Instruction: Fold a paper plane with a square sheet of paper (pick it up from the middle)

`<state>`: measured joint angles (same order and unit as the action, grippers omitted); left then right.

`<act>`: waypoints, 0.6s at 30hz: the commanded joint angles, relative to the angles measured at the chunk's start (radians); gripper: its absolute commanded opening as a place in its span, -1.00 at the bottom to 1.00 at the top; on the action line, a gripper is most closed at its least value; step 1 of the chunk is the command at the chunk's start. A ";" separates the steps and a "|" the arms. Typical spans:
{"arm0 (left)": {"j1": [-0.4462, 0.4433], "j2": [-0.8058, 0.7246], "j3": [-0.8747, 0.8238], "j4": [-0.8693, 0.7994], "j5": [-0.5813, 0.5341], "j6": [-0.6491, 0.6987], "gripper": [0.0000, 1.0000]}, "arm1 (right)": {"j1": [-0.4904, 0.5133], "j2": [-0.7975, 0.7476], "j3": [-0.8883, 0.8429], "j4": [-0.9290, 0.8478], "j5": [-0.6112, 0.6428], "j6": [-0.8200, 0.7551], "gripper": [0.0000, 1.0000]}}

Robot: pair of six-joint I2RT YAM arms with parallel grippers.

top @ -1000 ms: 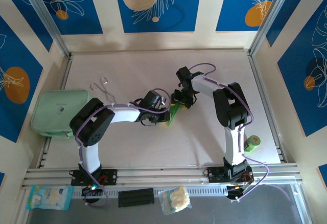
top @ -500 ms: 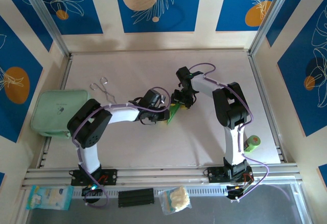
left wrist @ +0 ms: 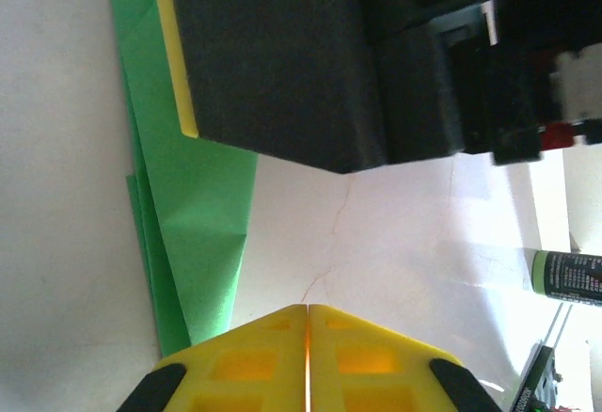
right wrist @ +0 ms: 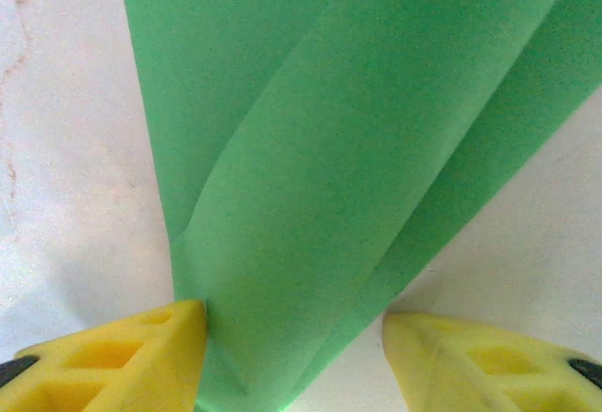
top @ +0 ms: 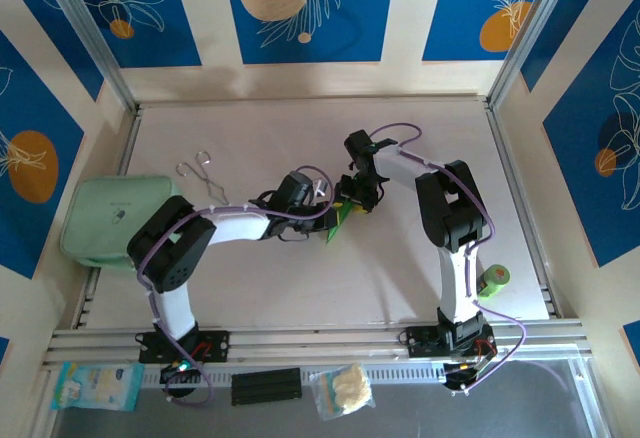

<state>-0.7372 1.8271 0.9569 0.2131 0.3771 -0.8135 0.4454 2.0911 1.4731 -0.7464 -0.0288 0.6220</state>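
Note:
The bright green sheet of paper (top: 338, 223) lies mid-table, folded into a slim layered dart, the paper plane. My right gripper (top: 350, 201) stands over its far end. In the right wrist view the paper (right wrist: 329, 149) runs between the open gripper (right wrist: 293, 337); the left fingertip (right wrist: 174, 341) touches its edge and the other stands apart. My left gripper (top: 323, 224) sits at the paper's near-left side. Its yellow fingers (left wrist: 308, 323) are shut together with nothing between them, raised a little above the table.
A pale mint pouch (top: 110, 220) lies at the left edge, with wire tongs (top: 200, 172) behind it. A small green can (top: 495, 280) stands near the right arm's base and also shows in the left wrist view (left wrist: 564, 276). Two packets (top: 343, 390) lie below the front rail.
The left gripper's fingers have closed fully, and that wrist has risen slightly. The right arm and the paper stay put.

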 commanded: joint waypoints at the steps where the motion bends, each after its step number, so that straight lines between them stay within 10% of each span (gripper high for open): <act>1: 0.007 0.040 0.001 0.042 0.051 -0.022 -0.81 | 0.032 0.149 -0.071 0.043 -0.043 0.008 0.14; 18: 0.022 0.091 -0.025 0.077 0.044 -0.059 -0.83 | 0.028 0.156 -0.071 0.039 -0.051 0.007 0.14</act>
<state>-0.7238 1.9057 0.9493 0.2779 0.4149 -0.8639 0.4450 2.0922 1.4734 -0.7483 -0.0303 0.6220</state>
